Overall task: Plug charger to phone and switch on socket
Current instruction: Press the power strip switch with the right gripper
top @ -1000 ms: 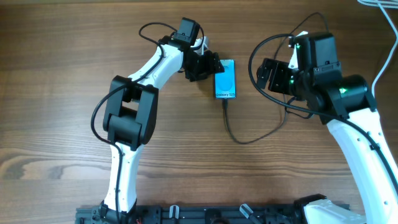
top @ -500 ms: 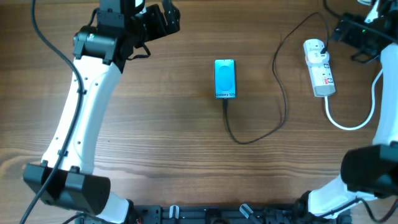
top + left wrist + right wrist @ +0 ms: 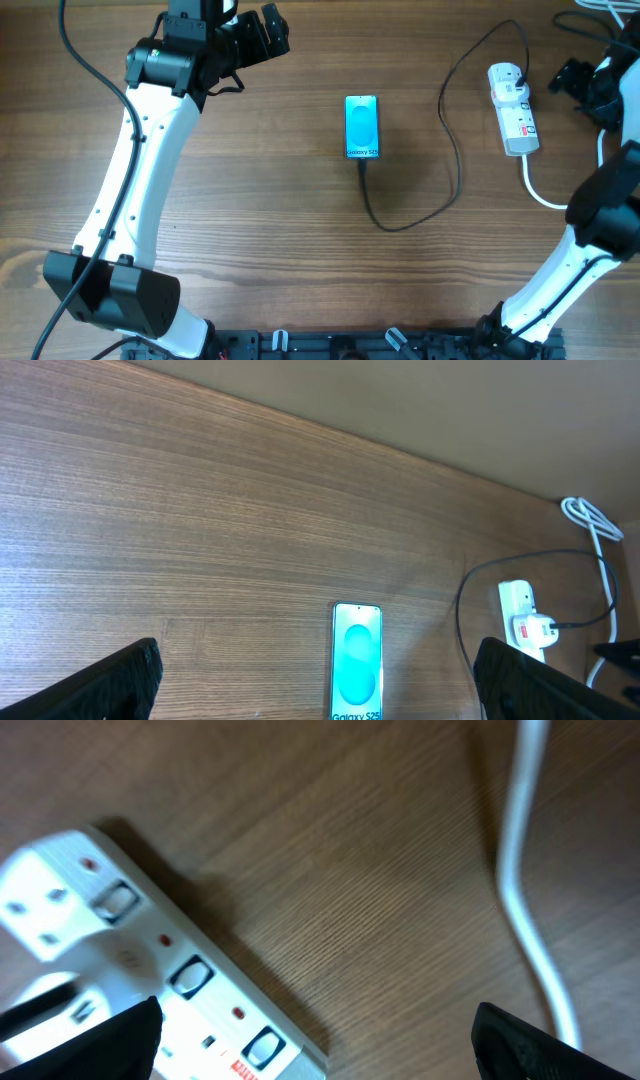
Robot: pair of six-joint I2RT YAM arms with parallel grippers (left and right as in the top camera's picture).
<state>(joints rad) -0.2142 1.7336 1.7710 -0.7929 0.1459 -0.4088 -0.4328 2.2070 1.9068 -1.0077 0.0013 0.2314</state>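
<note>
Since half a second earlier, the right arm had folded back along the frame's right edge. Nearest, the charger [image 3: 385, 227] looped over the tabletop [image 3: 290, 260] and met the lower end of the phone [image 3: 362, 126] at centre, apparently plugged in. Farther, in the upper right, the right gripper [image 3: 566, 80] hung just beside the socket [image 3: 513, 112], jaws spread. The left gripper [image 3: 272, 30] sat upper left, jaws spread, well apart. Pressing a rocker switch [image 3: 190, 976] probably called for one fingertip squarely down, clear of the plug [image 3: 510, 75].
</note>
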